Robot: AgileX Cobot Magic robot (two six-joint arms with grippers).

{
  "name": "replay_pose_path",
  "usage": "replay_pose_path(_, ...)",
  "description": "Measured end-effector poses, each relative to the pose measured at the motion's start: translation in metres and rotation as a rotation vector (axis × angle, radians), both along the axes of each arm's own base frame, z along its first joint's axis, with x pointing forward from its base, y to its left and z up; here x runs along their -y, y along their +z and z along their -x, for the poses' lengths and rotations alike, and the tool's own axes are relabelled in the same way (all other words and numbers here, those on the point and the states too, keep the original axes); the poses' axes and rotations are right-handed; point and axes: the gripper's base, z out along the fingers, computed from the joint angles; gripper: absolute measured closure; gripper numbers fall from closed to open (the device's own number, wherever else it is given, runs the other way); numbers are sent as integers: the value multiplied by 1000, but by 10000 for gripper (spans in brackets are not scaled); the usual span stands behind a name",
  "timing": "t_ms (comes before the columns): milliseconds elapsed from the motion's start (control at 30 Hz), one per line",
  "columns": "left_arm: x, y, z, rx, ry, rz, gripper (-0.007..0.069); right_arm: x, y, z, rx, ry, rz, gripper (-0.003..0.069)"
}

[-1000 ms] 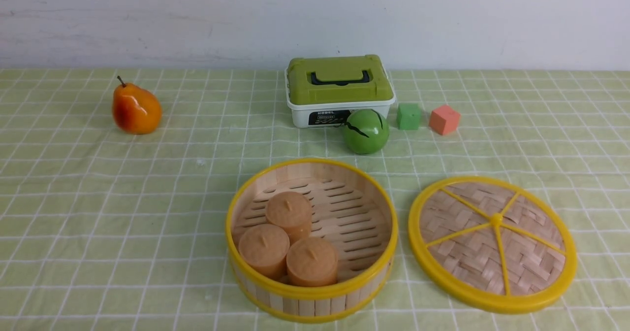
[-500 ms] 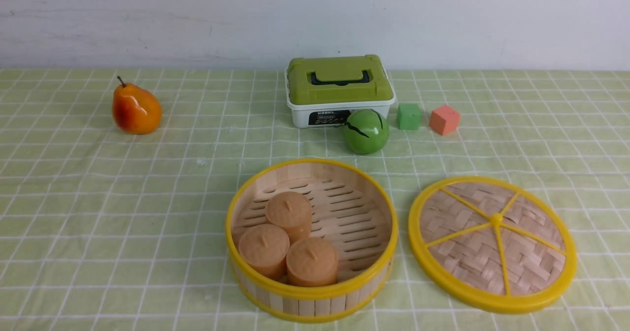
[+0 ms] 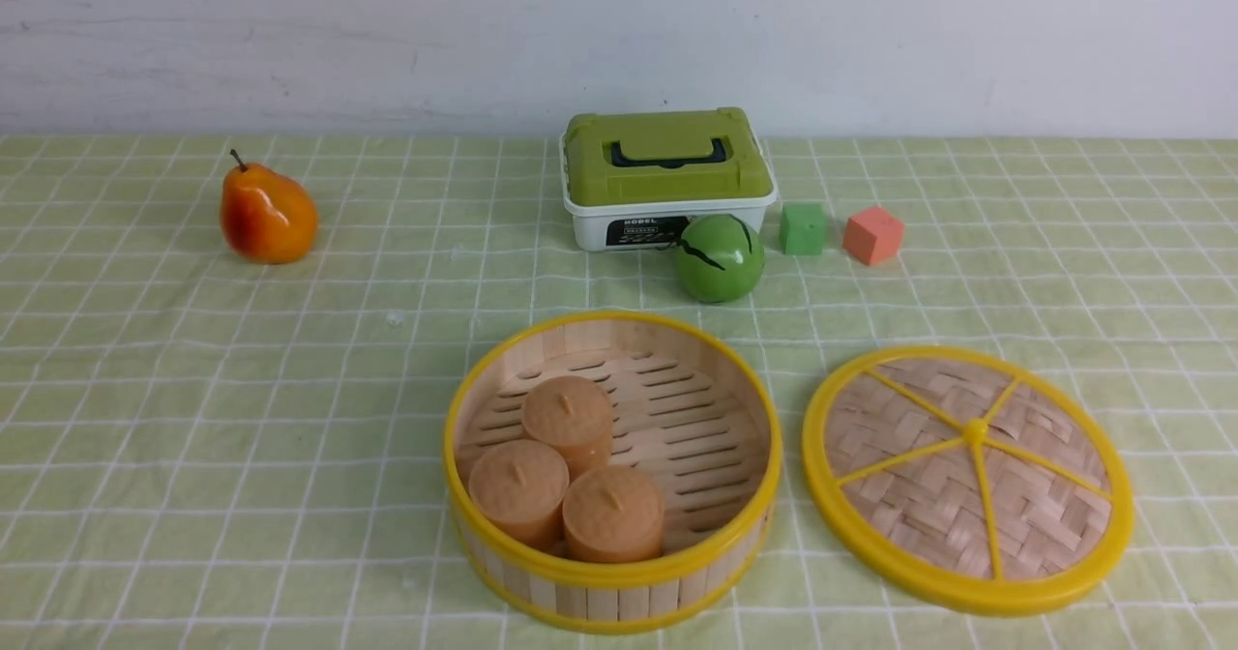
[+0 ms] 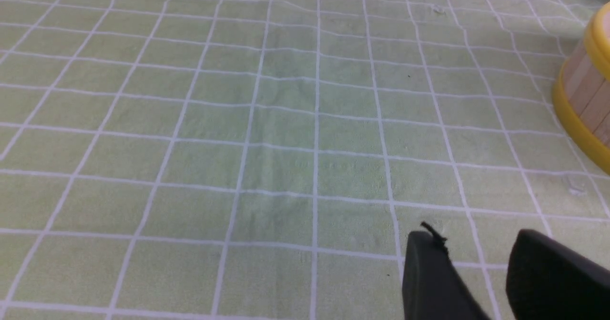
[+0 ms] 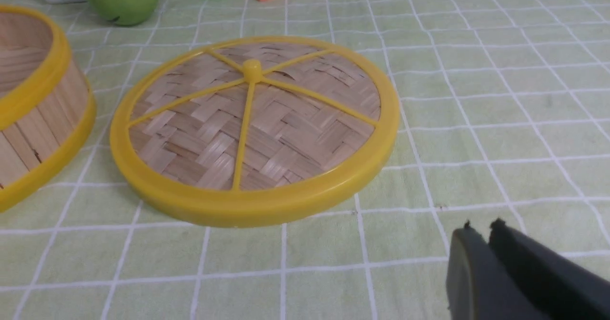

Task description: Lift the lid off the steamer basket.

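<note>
While set apart from the steamer basket [image 3: 611, 577], saw the lid [image 3: 967, 476] lying flat on the desk [image 3: 242, 437], just beside the basket, to its right. Found three tan buns [image 3: 614, 515] inside the basket. Beyond, noted a green ball [image 3: 721, 258] before a green-lidded box [image 3: 667, 162], green and coral blocks [image 3: 803, 229] to their right, and an orange pear [image 3: 269, 213] far left. Saw the left end effector [image 4: 474, 234] released, fingers apart. Could not tell the right end effector [image 5: 482, 227] clenched from slightly released, fingertips close together.

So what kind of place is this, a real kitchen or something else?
Probably a tabletop test setup rather than a working kitchen: black grippers reach over a checked cloth, where a steamer basket shares space with small plain blocks.
</note>
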Motion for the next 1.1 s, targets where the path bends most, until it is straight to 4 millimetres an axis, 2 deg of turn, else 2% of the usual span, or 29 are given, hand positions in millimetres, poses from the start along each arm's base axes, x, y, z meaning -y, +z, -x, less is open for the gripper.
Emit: replay_pose_path(1100, 0, 0, 0, 0, 0, 0, 386, 0, 0, 0, -3, 0, -1, 594)
